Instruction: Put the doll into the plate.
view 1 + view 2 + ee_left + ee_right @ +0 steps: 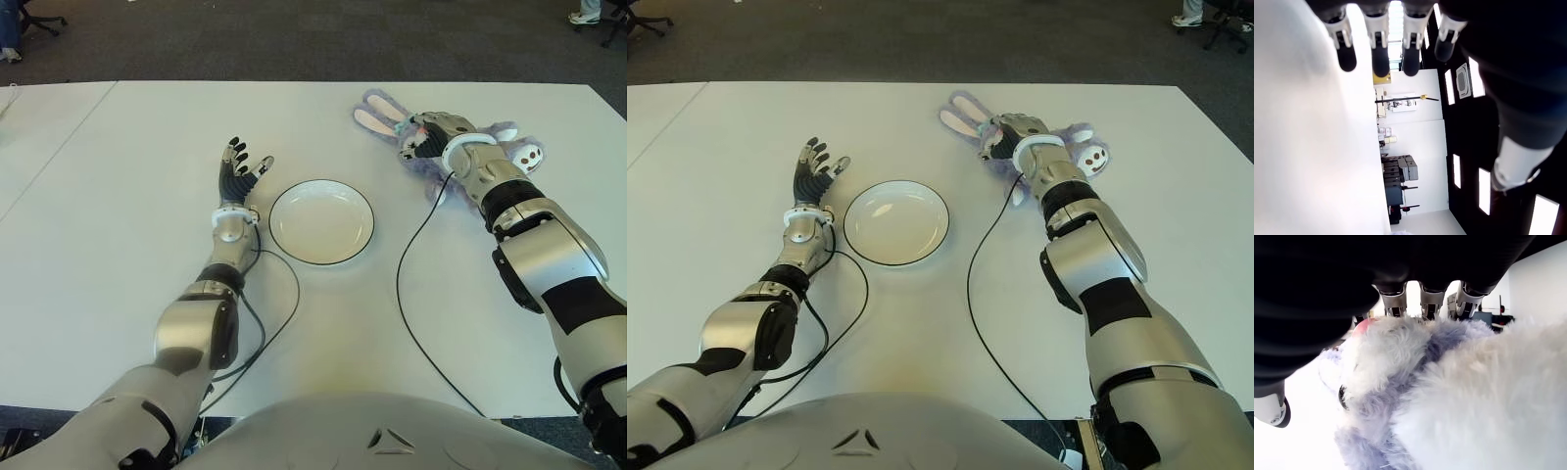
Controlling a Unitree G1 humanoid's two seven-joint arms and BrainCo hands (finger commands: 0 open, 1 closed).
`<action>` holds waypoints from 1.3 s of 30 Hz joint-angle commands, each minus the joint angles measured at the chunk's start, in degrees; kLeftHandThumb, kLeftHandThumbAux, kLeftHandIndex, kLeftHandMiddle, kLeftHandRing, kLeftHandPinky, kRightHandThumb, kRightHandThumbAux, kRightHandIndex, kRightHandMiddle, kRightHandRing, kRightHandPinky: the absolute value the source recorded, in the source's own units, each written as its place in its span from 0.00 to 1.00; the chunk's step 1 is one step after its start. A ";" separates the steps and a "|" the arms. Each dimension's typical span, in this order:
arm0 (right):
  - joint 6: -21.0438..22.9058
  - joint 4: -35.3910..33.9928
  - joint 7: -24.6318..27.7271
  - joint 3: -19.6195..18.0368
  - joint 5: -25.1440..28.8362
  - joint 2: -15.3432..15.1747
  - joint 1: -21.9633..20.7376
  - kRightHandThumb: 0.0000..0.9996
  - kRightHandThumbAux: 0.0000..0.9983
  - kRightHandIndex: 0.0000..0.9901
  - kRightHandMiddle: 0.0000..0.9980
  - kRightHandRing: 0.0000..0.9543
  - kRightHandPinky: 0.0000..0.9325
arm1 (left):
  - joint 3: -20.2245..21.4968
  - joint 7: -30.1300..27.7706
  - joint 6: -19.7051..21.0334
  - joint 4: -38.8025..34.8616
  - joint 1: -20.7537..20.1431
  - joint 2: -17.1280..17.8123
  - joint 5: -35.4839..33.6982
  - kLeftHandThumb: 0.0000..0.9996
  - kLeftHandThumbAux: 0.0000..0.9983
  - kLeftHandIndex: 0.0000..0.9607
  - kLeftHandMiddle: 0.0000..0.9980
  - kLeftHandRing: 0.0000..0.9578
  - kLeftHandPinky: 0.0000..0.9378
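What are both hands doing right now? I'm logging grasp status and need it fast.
Left hand: open, fingers spread, holding nothing, left of the plate.
Right hand: on the doll, fingers spread over it; a full grasp cannot be told.

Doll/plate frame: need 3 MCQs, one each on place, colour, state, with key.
1. Where is the doll relative to the plate?
A. In it
B. On the table, to the plate's right and farther from the robot
C. Left of it

2. What colour are the doll's long ears?
A. Pale purple with white inners
B. Green
C. Black

3. What is the right robot hand doing?
A. Hovering open over the plate
B. Lying on the doll, fingers over its fur
C. Holding the cable

Answers: 1 B, the plate holds nothing and the doll lies beyond it; 2 A, the ears show beside the hand; 3 B, the right wrist view shows fingers over fur. The left robot hand is open, left of the plate.
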 commanded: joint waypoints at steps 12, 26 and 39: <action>1.42 2.65 0.46 -1.17 1.33 -2.88 3.78 0.29 0.47 0.00 0.00 0.00 0.00 | 1.90 -3.08 8.39 8.14 12.63 -3.92 -1.65 0.03 0.63 0.09 0.15 0.14 0.15; 1.09 2.84 -1.31 -0.37 0.31 -4.40 2.56 0.28 0.47 0.00 0.00 0.00 0.00 | 2.38 -4.09 7.36 8.13 12.94 -3.46 -1.31 0.02 0.65 0.09 0.14 0.13 0.13; 1.91 2.94 -3.58 0.89 -1.30 -6.38 1.01 0.29 0.44 0.00 0.00 0.00 0.00 | 1.88 -3.72 7.39 8.16 12.77 -3.39 -0.75 0.00 0.64 0.10 0.16 0.15 0.15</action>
